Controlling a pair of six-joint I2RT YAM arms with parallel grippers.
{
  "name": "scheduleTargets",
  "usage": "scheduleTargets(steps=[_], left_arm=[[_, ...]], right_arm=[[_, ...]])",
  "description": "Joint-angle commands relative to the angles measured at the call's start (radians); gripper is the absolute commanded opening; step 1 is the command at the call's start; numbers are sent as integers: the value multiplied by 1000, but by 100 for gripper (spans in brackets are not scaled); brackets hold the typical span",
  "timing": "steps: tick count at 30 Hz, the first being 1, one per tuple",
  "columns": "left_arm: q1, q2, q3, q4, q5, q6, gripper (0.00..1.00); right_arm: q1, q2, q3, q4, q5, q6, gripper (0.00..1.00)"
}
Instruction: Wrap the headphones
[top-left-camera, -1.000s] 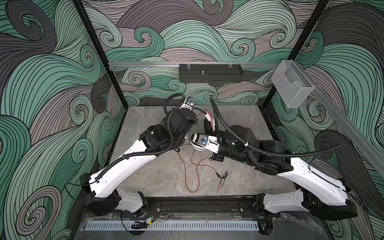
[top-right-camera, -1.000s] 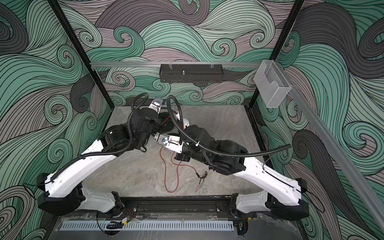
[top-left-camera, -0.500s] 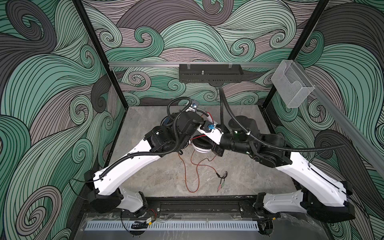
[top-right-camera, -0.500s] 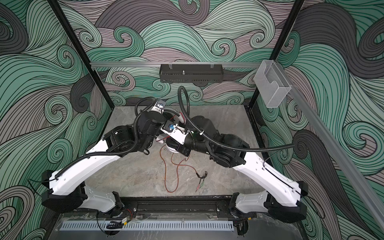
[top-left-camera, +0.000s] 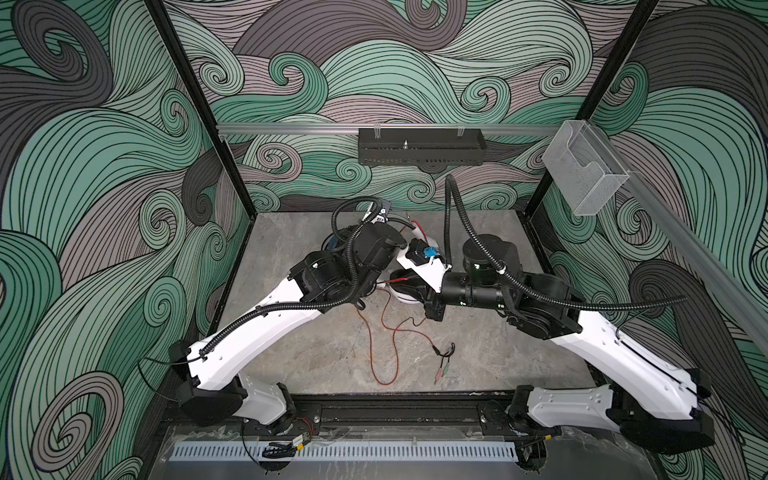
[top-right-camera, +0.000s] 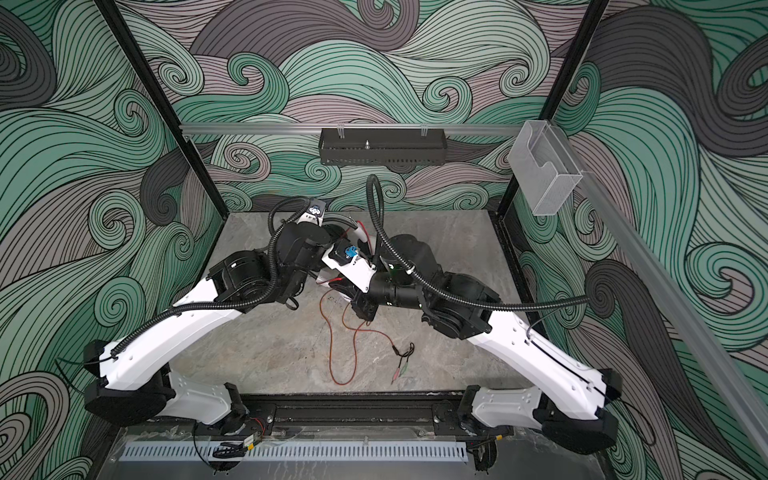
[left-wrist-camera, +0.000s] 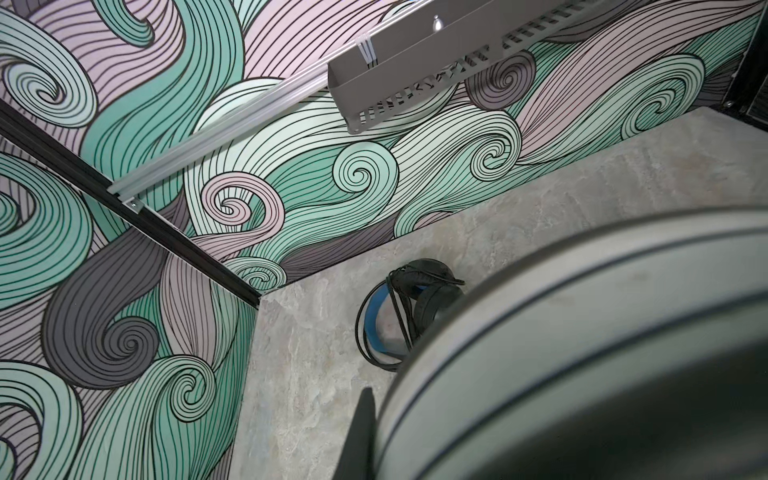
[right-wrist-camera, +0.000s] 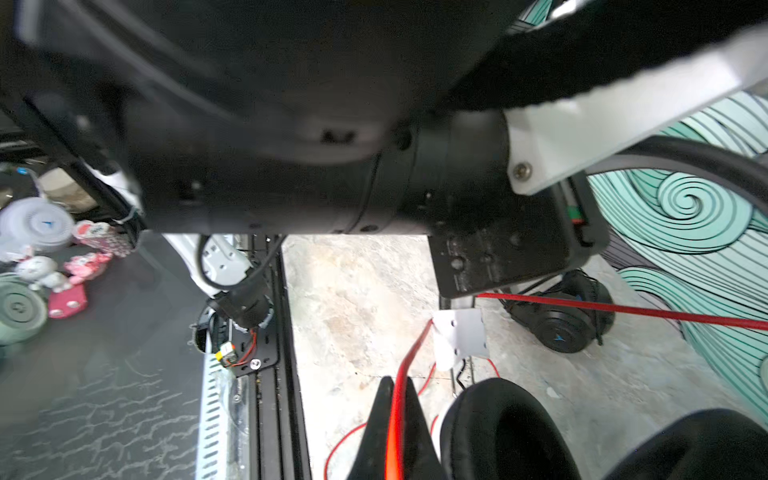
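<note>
Presently between the two wrists, toward the back of the worktop (top-left-camera: 478, 365): white-and-black headset (top-left-camera: 406, 296), headband crossing close under the left fingers (left-wrist-camera: 362, 424), pressed together and judged clamped on it. Pinched between the right fingers (right-wrist-camera: 372, 419): red cord (right-wrist-camera: 623, 309), one stretch taut, ear cushions just beside the pinch. Loose remainder trailing forward to the plugs (top-left-camera: 445, 357), nearer the right arm. Judged next: winding round the headset, slack drawn from the front. Apart, by the back left corner: black headset (left-wrist-camera: 409, 307), own cord seemingly looped over it.
</note>
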Motion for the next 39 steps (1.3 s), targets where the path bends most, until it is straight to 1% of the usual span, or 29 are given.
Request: scheduleTargets(steps=[1,3,6,9,13,15,18,20,24,30,34,39], left_arm=[[18,-1,49,-48,3,-89,0],[22,-1,44,-57,2,-94,0],[23,-1,31,-57,-11,-84,0],[23,-21,13,-49,-38,-49,0],[24,-58,-28,-2,-69,66,0],[25,-68,-40,9,-96,117,0],[25,-80,-52,26,-127,176,0],[26,-86,-60,44,-136,208,0],[27,-83,-61,64,-153,263,0],[27,-59,-42,57,-153,302,0],[35,-45,-29,36,-132,281,0],[55,-36,-20,-10,-56,252,0]], right_arm=[[-1,-36,9,123,-123,47,0],[-1,-46,3,132,-128,51,0],[-1,-67,-2,133,-101,42,0],[-2,-75,17,94,-30,14,0],[-1,-56,101,-68,126,-116,0],[-1,-40,153,-142,183,-173,0],[-1,-7,235,-261,236,-247,0],[0,5,262,-310,279,-283,0],[16,26,315,-382,403,-362,1],[110,60,370,-438,592,-505,3],[133,53,368,-429,618,-545,5],[133,37,370,-390,697,-614,7]])
